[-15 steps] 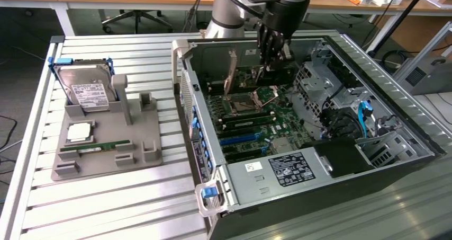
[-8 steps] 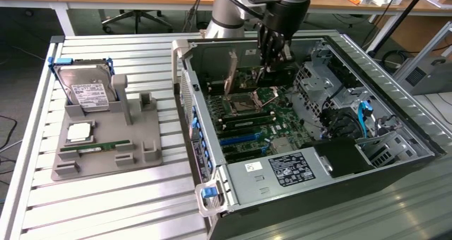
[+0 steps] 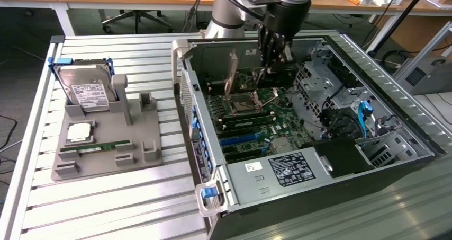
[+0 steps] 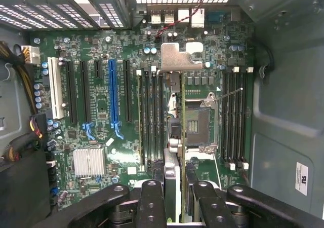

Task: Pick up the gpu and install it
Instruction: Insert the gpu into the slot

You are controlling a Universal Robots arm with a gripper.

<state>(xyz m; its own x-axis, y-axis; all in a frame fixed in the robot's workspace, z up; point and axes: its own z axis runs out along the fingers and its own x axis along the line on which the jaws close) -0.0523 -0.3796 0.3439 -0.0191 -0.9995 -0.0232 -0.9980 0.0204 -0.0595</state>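
Gripper (image 3: pixel 272 66) downward (wrist vertical), tight on the gpu (image 4: pixel 172 169)

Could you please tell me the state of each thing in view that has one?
gpu: gripped, edge-on over the board, not seated.
gripper: shut on gpu.
case: on its side, open.
blue slot: empty.
hard drive: propped up on the fixture.
memory stick: standing on edge in the fixture.
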